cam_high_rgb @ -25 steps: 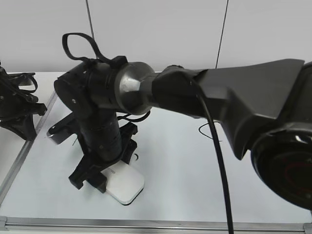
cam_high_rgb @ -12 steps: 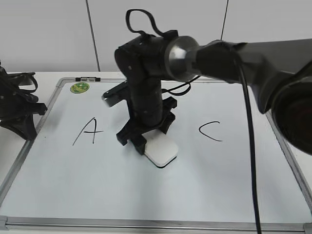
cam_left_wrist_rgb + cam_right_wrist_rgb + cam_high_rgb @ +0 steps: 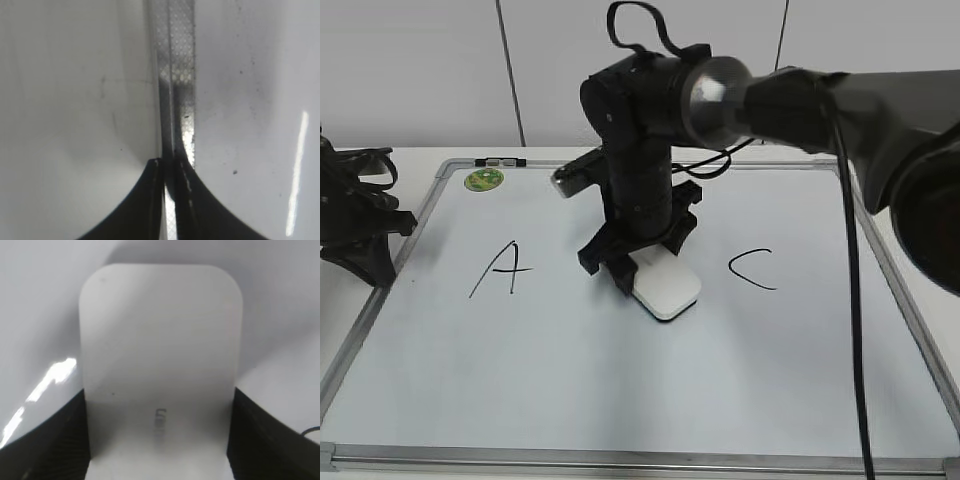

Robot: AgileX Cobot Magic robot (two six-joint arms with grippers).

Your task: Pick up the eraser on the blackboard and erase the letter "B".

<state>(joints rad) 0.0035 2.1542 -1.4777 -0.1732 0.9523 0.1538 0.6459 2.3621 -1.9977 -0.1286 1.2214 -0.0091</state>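
Observation:
The blackboard (image 3: 620, 400) is a white dry-erase board with a silver frame, lying flat on the table. My right gripper (image 3: 642, 268) is shut on the white eraser (image 3: 668, 291) and presses it flat on the board between the black "A" (image 3: 500, 268) and the black "C" (image 3: 752, 268). In the right wrist view the eraser (image 3: 160, 330) fills the space between the right gripper's jaws (image 3: 159, 395). No letter "B" shows; the arm and eraser cover the spot between "A" and "C". My left gripper (image 3: 365, 235) rests off the board's left edge, and its jaws (image 3: 169, 167) are shut and empty.
A round green sticker (image 3: 483, 180) sits at the board's far left corner. The board's metal frame (image 3: 175, 75) runs under the left gripper. The right arm's cable (image 3: 850, 300) hangs across the right side of the board.
My right gripper has slid the eraser from the board's front left, up and to the right, to the middle between "A" and "C". The left arm has not moved.

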